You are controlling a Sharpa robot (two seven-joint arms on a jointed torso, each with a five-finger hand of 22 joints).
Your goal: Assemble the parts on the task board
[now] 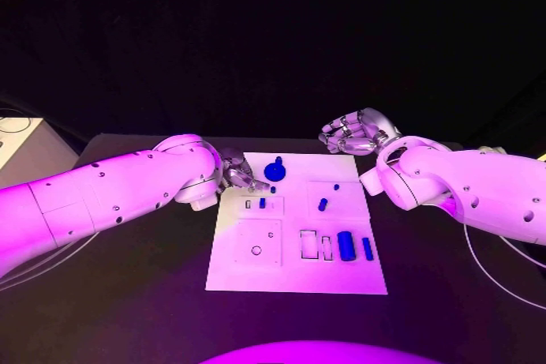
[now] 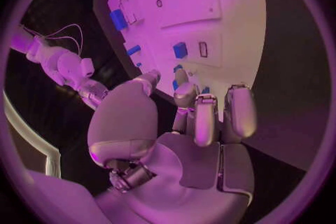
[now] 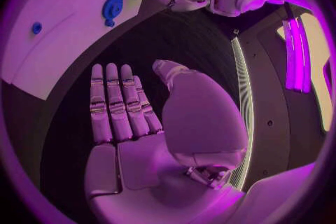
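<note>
While over the task board (image 1: 298, 279), left hand (image 1: 238, 173) fingertips above a small part (image 1: 272, 189).

The flat white rectangular task board (image 1: 298, 265) is lying on the matte black table (image 1: 136, 301). The small blue plastic parts (image 1: 345, 245) are showing plain, unpatterned blue against the board's white.

a black desk (image 1: 136, 301) carries everything, its dark top showing on every side of the white plate. off the desk's far left corner stands a pale box-like unit (image 1: 23, 151) with a dark cable looping over its top. thin pale cables (image 1: 501, 261) trail across the desk's right side.
</note>
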